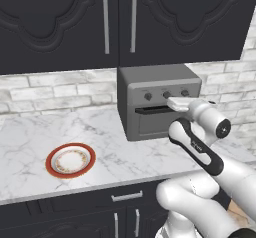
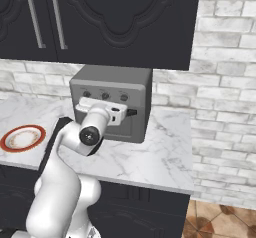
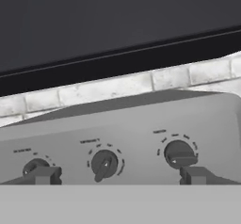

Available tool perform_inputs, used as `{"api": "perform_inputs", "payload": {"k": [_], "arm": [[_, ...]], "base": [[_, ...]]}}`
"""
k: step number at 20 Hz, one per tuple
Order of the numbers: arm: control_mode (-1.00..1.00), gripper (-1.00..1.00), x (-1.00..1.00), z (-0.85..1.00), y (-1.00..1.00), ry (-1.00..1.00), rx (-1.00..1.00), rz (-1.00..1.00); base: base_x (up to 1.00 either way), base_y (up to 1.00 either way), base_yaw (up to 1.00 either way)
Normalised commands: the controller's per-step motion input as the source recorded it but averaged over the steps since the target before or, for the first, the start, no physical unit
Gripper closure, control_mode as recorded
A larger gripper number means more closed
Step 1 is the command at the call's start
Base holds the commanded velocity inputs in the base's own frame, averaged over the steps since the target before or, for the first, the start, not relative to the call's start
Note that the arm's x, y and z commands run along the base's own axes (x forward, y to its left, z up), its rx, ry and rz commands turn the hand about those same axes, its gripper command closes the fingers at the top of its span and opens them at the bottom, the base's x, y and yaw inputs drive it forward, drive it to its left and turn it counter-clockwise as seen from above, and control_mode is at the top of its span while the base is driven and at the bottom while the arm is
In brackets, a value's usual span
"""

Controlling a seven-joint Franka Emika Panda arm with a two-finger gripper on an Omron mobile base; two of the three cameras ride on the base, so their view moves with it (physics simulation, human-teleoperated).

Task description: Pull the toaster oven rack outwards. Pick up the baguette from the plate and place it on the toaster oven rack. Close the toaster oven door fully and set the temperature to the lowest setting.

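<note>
Marble counter (image 1: 110, 137) runs under dark wall cabinets (image 1: 120, 22), brick backsplash behind. Left base view: toaster oven (image 1: 159, 101) sits at the far right of the counter, against the wall, toaster oven door (image 1: 155, 122) up and shut. Plate (image 1: 71, 161) lies well apart to the near left, with no bread on it. Gripper (image 1: 175, 103) is at the oven front, just below the knob row.

Right base view: the hand (image 2: 102, 111) covers the upper edge of the door; plate (image 2: 23, 138) at the far left.

Hand view: three knobs in a row, middle knob (image 3: 104, 164) between the two dark fingertips (image 3: 46, 175), which stand wide apart, one under each outer knob, holding nothing. Contact with the oven cannot be judged.
</note>
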Motion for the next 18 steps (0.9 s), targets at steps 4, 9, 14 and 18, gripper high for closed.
{"api": "perform_inputs", "payload": {"k": [4,9,14,18], "arm": [[-1.0,-1.0,-0.05,-0.42,0.43,-0.02,0.0,0.0],[-1.0,-1.0,-0.11,-0.39,0.17,0.0,0.0,0.0],[-1.0,-1.0,0.0,-0.76,0.13,-0.07,0.02,0.0],[-1.0,-1.0,0.0,-0.7,0.11,-0.16,0.01,-0.01]], "base": [[0.0,0.0,0.0],[0.0,0.0,0.0],[0.0,0.0,0.0],[0.0,0.0,0.0]]}}
